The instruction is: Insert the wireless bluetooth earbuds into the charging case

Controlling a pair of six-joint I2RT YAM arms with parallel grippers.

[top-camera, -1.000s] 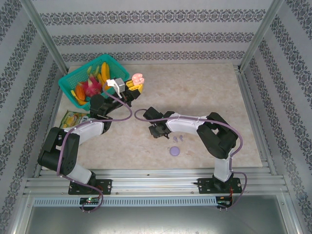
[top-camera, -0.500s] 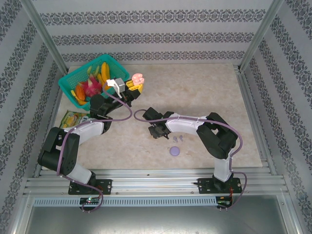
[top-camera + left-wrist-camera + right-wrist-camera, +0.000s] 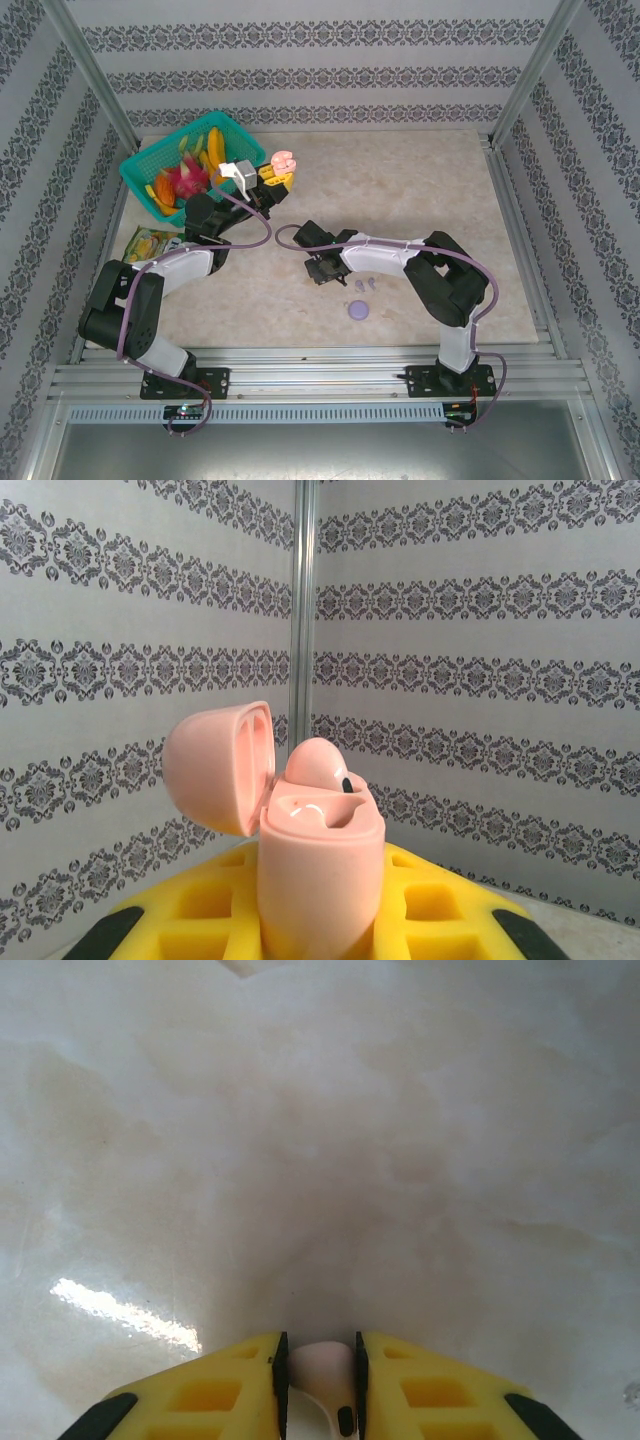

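A: Closing on a pink earbud (image 3: 320, 1365) with the right gripper (image 3: 320, 1345). Narrower than a second ago, and now closing in on both sides of it, low over the table (image 3: 300, 1110).

B: Meaning for the task?

A: Looks like a pick-up almost secured. Next, probably a lift and a carry across to the pink case (image 3: 320, 870).

B: And that case?

A: Clamped upright in the left gripper (image 3: 320, 930), same tight grip as a second ago. Lid swung open, raised just beside the green basket (image 3: 138, 192). Already holding a seated earbud (image 3: 318, 765) in one socket; other socket seemingly free.

B: Anything from the wrist cameras unclear from above?

A: From the left wrist, open lid and seated earbud, both plain. From above, merely a pink blob at the fingertips. From the right wrist, the fingertips closing. From above, too small to judge.

B: And the other way round?

A: From above, the layout. Two lilac earbuds (image 3: 366, 285) loose on the table just right of the right gripper, with the lilac case (image 3: 358, 309) near them. All well apart from the pink case.
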